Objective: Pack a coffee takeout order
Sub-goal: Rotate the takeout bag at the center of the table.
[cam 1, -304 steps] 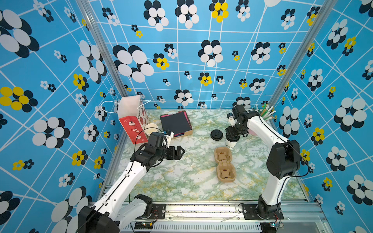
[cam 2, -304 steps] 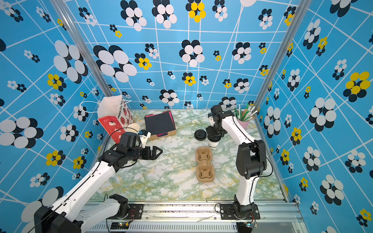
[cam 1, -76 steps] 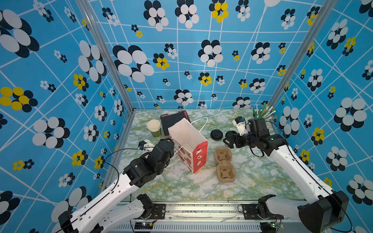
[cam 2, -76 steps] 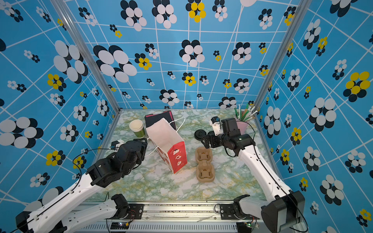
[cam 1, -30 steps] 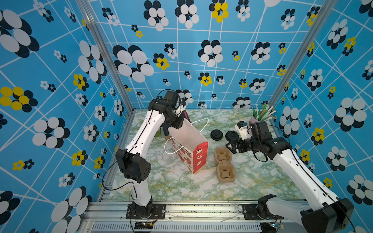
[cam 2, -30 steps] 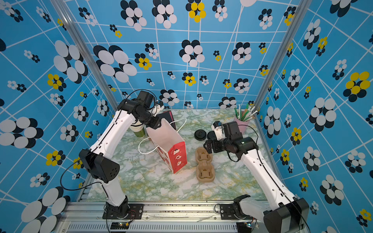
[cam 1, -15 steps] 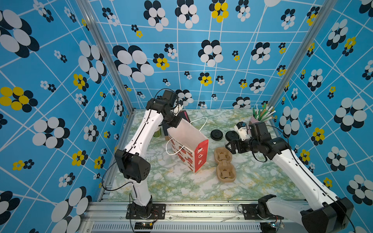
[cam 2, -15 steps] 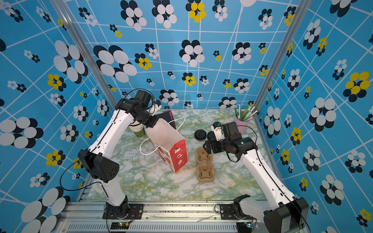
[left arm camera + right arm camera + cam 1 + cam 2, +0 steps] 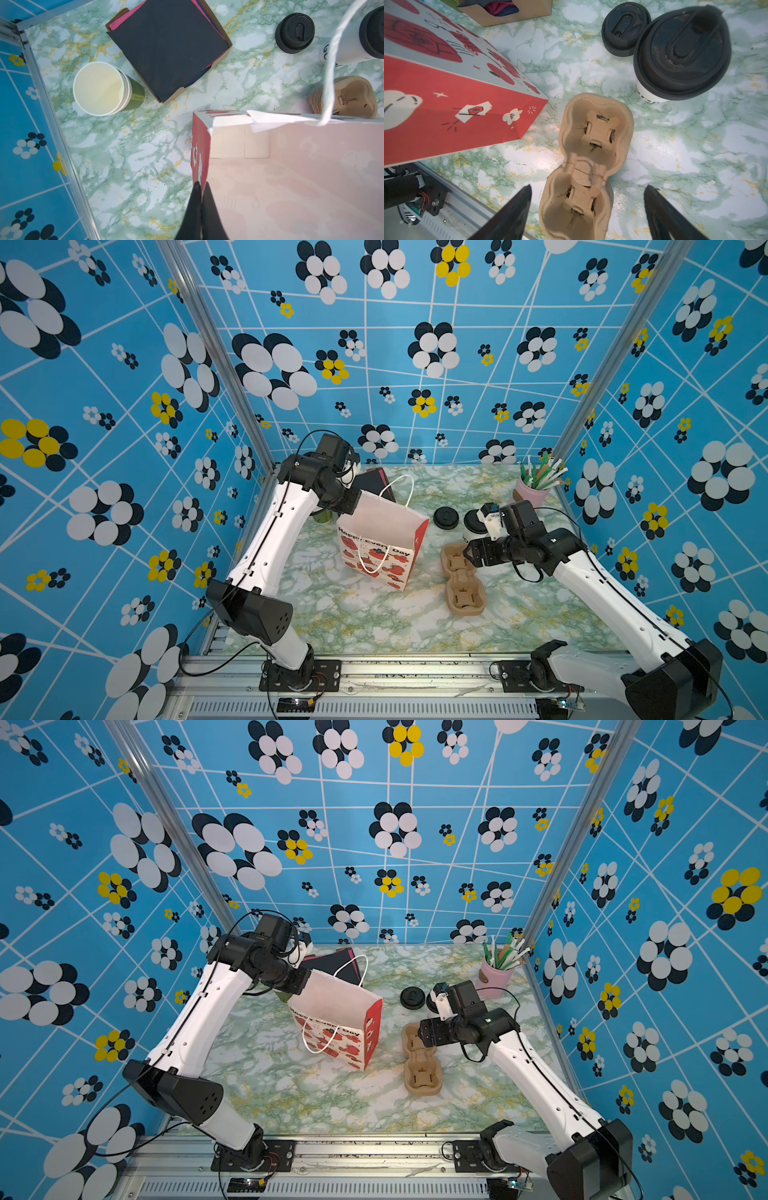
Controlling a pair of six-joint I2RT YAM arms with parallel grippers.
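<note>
While the paper bag (image 9: pixel 380 545) stands open on the bench (image 9: pixel 353 614), its rim is pinched by the left tool (image 9: pixel 201 187), whose fingers (image 9: pixel 193 207) are pressed together on the top edge of the bag's red side wall. The right tool (image 9: pixel 588 187) is spread wide over the brown cup carrier (image 9: pixel 589 149). One finger is seen on each side of the carrier, apart from it, and nothing is gripped.

The white cup (image 9: pixel 651 96) is found upright on the bench just past the carrier's far end, near the right tool but outside its span. A black lid (image 9: pixel 681 52) is seated on the cup. A second black lid (image 9: pixel 446 517) is seen lying loose on the bench just beside the cup, between it and the bag.

The black napkin (image 9: pixel 168 43) is seen lying flat on top of a stack in a cardboard box (image 9: pixel 512 12) at the back of the bench, beyond the bag and apart from the left tool. Pink edges are shown beneath it. An empty green cup (image 9: pixel 104 89) is placed upright just beside the box.
</note>
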